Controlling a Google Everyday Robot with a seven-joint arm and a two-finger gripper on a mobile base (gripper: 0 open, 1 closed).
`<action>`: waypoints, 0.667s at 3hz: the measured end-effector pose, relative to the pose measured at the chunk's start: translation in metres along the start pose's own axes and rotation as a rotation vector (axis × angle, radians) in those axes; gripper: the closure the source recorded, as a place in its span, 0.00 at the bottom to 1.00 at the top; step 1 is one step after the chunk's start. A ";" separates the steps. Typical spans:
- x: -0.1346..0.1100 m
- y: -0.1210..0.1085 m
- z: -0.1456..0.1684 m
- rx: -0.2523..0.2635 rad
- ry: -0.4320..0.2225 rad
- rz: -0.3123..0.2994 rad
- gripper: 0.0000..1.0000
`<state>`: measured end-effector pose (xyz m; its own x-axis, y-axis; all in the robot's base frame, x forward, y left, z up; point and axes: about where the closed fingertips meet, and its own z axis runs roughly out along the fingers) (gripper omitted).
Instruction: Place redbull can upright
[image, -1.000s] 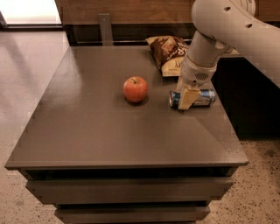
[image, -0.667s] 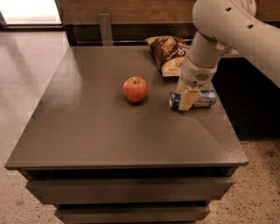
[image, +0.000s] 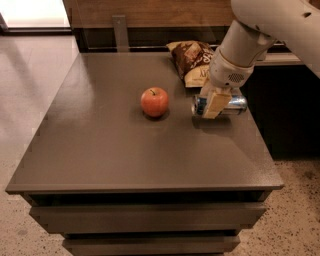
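The redbull can (image: 236, 104) is on its side over the right part of the dark table (image: 120, 150), its silver end pointing right and its blue end to the left. My gripper (image: 214, 102) hangs from the white arm straight down over the can's left half, right at the can and covering its middle. The can is held just above the table top.
A red apple (image: 154, 101) stands left of the can, a short gap away. A brown-and-yellow chip bag (image: 192, 62) lies just behind the can and the gripper. The table's right edge is close to the can. A wooden wall runs behind the table.
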<state>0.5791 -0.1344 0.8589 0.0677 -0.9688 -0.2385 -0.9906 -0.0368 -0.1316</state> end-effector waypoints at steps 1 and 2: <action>-0.009 -0.004 -0.020 0.013 -0.088 -0.004 1.00; -0.019 -0.005 -0.042 0.018 -0.246 0.009 1.00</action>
<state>0.5780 -0.1266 0.9049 0.0877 -0.8800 -0.4669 -0.9892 -0.0217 -0.1448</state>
